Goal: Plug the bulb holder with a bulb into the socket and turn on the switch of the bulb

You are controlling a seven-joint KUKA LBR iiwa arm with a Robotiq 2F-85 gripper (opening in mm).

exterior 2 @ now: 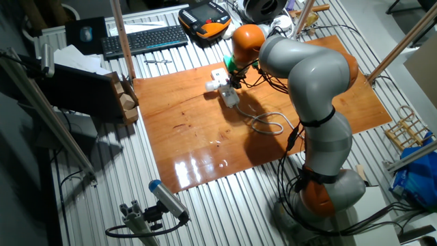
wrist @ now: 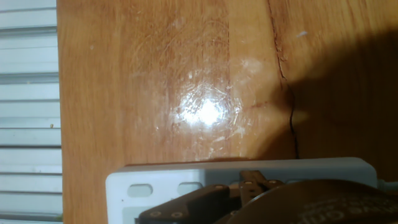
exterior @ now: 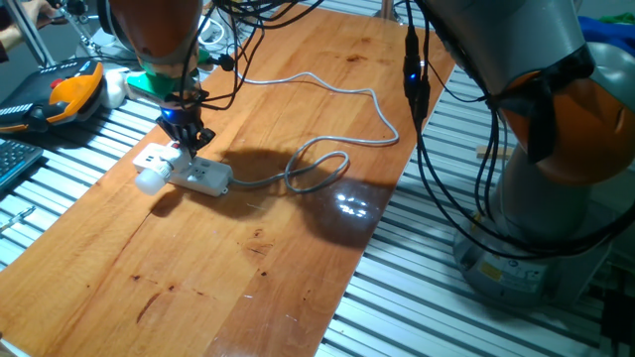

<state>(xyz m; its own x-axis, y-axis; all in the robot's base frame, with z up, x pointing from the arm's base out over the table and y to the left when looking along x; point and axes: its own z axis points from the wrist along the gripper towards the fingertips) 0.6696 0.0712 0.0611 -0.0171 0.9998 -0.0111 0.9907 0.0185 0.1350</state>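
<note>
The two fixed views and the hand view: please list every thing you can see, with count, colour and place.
power strip: 1, white, on the wooden board, left part
bulb holder with bulb: 1, white, at the strip's left end
cable: 1, grey, looped on the board, right of the strip
wooden board: 1, brown, on the slatted table
keyboard: 1, black, behind the board
teach pendant: 1, black and orange, beside the keyboard
gripper: 1, black, directly over the strip; fully shut

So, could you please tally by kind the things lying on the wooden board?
Power strip with its grey cable: 1
Bulb holder with its round bulb: 1
Total: 2
</note>
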